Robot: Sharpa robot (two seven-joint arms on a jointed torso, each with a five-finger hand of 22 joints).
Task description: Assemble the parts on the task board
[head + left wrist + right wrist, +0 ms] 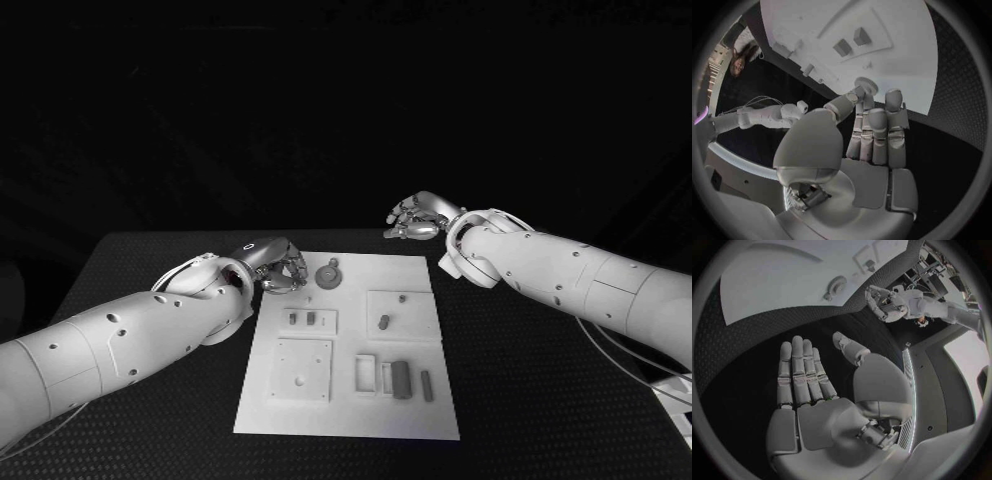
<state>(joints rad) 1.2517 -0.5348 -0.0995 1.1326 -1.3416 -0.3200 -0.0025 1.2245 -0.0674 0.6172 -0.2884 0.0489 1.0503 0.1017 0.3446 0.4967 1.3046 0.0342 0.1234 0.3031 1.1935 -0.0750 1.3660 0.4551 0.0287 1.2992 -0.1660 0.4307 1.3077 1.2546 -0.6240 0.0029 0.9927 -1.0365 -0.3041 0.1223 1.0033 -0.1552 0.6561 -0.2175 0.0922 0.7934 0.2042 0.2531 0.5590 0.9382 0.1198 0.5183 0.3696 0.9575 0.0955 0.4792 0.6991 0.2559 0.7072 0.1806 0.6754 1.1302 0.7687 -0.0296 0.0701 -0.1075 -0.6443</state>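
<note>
The left hand (277, 268) hangs at the board's (418, 415) far left corner, fingers (879, 131) curled in, thumb tip close to the fingertips, nothing in its grasp. Its wrist view shows the fingertips just short of a round part (867, 86) lying flat on the board near its far edge; whether they touch it cannot be told. In the head view this round part (332, 274) lies just beside the hand, toward the board's middle.

The right hand (418, 218) is raised beyond the board's far right corner, over the desk (548, 400), well apart from the parts. Its wrist view shows the palm (826, 420) flat, fingers (799, 367) stretched out together, thumb spread, holding nothing.

The board lies flat in the middle of the desk, long side running away from the robot. On it are raised square plates. One near the left hand carries two small parts (303, 319) standing side by side. One on the right carries two small parts (384, 321). Nearer the robot on the left, a larger plate (302, 369) has small marks I cannot make out. Right of it lie long parts (400, 378) side by side, with one slim piece (427, 384) at the outer right.
</note>
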